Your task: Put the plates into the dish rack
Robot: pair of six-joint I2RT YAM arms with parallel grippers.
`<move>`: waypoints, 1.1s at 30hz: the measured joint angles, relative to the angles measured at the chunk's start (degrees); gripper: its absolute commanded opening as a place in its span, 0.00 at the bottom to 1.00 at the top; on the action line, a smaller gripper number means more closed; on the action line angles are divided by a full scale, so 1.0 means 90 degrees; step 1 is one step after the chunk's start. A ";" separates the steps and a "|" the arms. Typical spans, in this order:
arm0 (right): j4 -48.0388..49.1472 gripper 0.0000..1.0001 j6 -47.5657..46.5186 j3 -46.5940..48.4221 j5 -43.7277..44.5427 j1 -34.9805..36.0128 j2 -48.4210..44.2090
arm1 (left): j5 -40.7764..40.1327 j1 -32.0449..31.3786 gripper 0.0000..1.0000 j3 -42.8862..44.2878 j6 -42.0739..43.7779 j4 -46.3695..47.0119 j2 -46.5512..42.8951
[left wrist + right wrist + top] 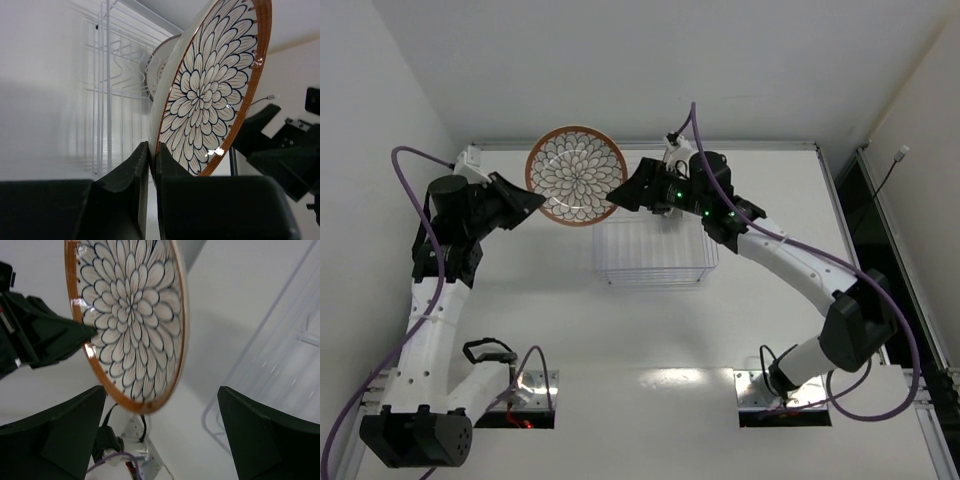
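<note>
A brown-rimmed plate (577, 175) with a white petal pattern hangs in the air, tilted on edge, left of and behind the wire dish rack (655, 252). My left gripper (537, 201) is shut on its left rim; the left wrist view shows the fingers (137, 165) pinching the plate (210, 90) at its lower edge. My right gripper (616, 196) is open beside the plate's right rim, not touching it. In the right wrist view the plate (130, 315) sits above the gap of that gripper (162, 432). A second plate (159, 65) shows partly behind the held one, by the rack wires (107, 90).
The rack's edge shows at the right of the right wrist view (280, 375). White walls close in the table on the left, back and right. A mount plate with purple cable (135, 452) lies at the front edge of the table.
</note>
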 measured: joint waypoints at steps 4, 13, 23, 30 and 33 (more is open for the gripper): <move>0.0243 0.84 0.0323 0.0335 -0.0214 -0.0117 0.0542 | -0.0044 -0.0367 0.00 0.0000 0.0100 -0.0044 0.0000; 0.0389 0.27 0.0801 0.0393 -0.0391 -0.0316 0.0954 | -0.0510 -0.0818 0.00 0.0425 0.0508 -0.0619 0.0172; 0.0253 0.29 0.0831 0.0384 -0.0265 -0.0461 0.0862 | -0.1217 -0.1336 0.00 0.0651 0.0685 -0.0782 0.0228; 0.0117 0.00 0.0840 0.0381 -0.0398 -0.0527 0.0748 | -0.1770 -0.1586 0.00 0.0736 0.0692 -0.0874 0.0272; 0.0066 0.00 0.0848 0.0374 -0.0401 -0.0525 0.0714 | -0.2008 -0.1664 0.00 0.0787 0.0685 -0.0908 0.0282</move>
